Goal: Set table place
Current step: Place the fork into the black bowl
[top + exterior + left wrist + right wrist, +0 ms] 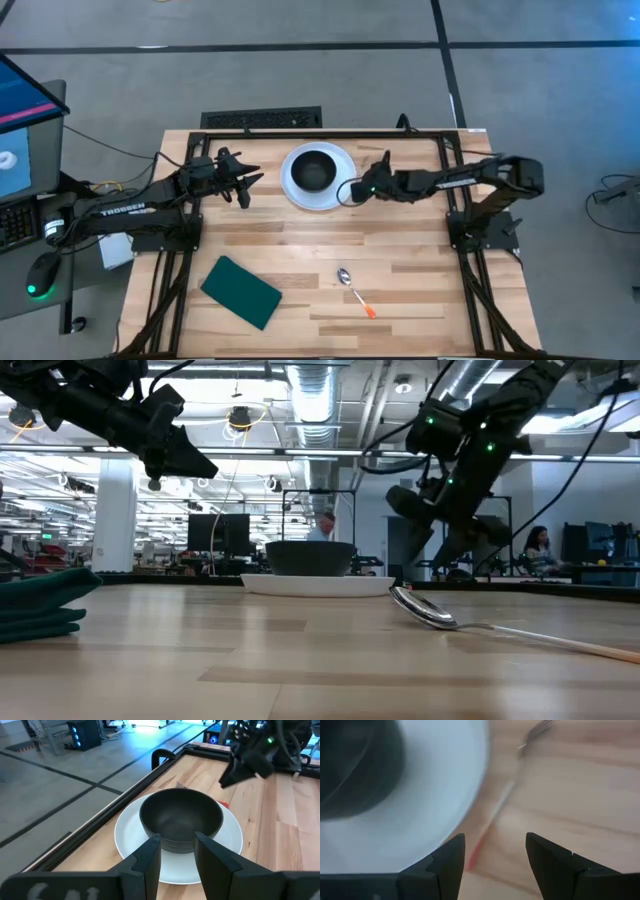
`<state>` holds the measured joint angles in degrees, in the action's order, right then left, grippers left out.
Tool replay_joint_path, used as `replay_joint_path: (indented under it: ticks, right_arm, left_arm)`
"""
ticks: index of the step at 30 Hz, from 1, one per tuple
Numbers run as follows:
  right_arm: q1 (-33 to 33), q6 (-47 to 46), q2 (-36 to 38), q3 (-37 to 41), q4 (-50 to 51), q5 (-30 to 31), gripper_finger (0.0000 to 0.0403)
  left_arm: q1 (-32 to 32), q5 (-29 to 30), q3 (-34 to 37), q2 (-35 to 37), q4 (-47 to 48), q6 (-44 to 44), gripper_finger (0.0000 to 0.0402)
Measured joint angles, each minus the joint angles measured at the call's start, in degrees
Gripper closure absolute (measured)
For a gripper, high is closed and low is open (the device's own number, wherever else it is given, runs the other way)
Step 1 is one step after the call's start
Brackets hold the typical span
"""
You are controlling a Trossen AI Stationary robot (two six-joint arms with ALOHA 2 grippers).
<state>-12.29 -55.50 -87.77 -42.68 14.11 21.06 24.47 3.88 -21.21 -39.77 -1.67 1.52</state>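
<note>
Lying nearest on the table (400, 250) are a green pad (241, 291) and a spoon (354, 290), its bowl end pointing toward the far side. The left arm (130, 209), marked TROSSEN, reaches in from the left, with the left gripper (243, 180) held above the wood and its fingers spread apart. Farther back, the white plate (335, 186) holds a black bowl (314, 171), and the right gripper (356, 190) hangs at the plate's right edge, fingers spread over a fork (492, 822) pointing away from it.
</note>
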Motion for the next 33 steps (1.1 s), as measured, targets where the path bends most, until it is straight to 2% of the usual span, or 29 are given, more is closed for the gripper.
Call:
replay_joint_path:
  ticks: [9,22,33]
  right_arm:
    - [5.30,-1.57,-5.02,-0.04,-3.60,1.89,0.0170]
    - [4.39,-2.98,-11.67,-0.30,-8.08,3.02,0.0170]
    - [4.37,-2.77,-11.63,-0.28,-7.45,2.53,0.0170]
  left_arm:
    - [0.00,-0.02,0.00,0.00,0.02,0.59,0.0296]
    - [-0.01,-0.01,0.00,0.01,0.07,1.29,0.0296]
    - [-0.02,-0.02,0.00,0.02,0.07,1.29,0.0296]
